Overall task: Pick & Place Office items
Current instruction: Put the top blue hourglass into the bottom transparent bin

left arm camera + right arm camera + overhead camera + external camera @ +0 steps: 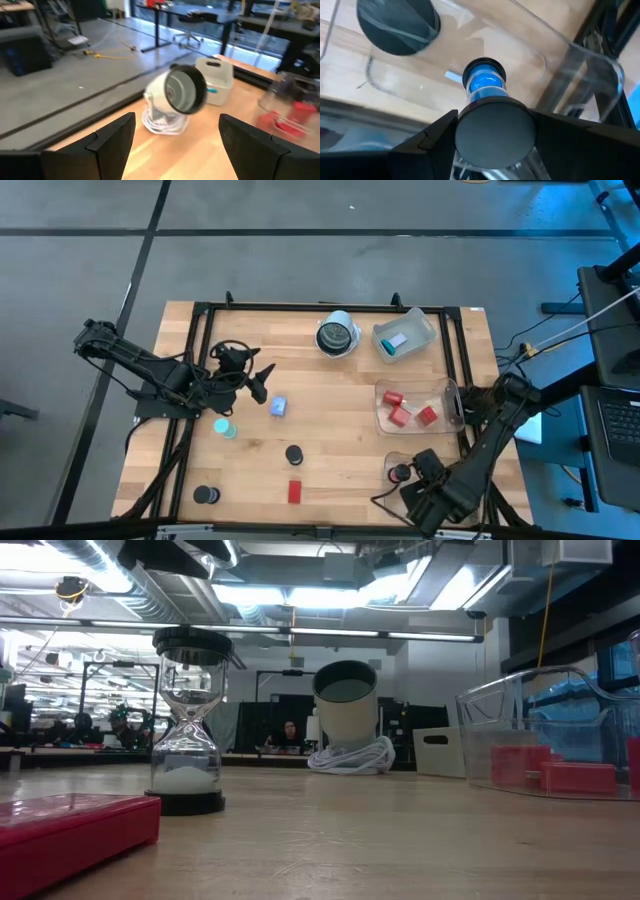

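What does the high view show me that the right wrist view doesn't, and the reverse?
Only the high view: the left gripper open above the table, near the pale blue rectangle and teal round piece; a red block and two black discs loose on the wood; three red blocks in the middle bin.

Only the right wrist view: the right gripper shut on an hourglass with blue inside.

Both: the clear near-right bin holding a black disc.
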`<state>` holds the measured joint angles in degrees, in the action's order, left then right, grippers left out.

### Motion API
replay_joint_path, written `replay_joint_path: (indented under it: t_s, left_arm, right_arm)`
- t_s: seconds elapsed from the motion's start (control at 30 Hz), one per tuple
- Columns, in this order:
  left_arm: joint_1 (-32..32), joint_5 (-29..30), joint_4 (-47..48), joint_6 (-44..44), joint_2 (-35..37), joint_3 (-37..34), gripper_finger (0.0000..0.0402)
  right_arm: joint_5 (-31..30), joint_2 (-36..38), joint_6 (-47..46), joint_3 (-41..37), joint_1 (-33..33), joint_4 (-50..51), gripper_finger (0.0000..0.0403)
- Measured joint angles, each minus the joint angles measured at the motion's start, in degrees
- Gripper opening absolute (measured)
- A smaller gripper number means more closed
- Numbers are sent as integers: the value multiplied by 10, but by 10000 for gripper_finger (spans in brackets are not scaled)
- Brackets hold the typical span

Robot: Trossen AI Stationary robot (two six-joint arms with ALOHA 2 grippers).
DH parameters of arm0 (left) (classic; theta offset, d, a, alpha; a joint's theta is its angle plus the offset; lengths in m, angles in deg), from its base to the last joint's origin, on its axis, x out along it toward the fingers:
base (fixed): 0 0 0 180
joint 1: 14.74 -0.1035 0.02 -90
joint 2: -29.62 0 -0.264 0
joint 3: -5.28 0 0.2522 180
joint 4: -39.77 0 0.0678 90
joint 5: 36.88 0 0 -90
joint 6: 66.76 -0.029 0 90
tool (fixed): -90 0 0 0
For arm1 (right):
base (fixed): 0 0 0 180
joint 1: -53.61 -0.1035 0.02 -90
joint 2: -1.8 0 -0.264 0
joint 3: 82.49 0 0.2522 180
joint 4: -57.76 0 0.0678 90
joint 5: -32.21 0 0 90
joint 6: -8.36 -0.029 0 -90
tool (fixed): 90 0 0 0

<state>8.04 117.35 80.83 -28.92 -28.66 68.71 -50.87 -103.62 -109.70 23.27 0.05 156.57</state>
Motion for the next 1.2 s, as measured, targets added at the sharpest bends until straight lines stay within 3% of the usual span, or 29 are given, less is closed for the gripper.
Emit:
replay_joint_path:
  t_s: [0.23, 0.57, 0.9, 1.2]
  left_arm:
    - [1, -44, 0, 6, -4, 0, 285]
    - [4, -50, -1, 6, -21, 0, 283]
    - [4, -34, -1, 6, -23, 0, 283]
    - [4, -22, -1, 4, -23, 0, 283]
  right_arm:
    - [-28, -21, 68, -9, 15, -4, 219]
    - [-28, -22, 128, -75, 23, -69, 219]
    - [-29, -21, 178, -88, 25, -90, 220]
    - [-31, -20, 181, -89, 25, -91, 261]
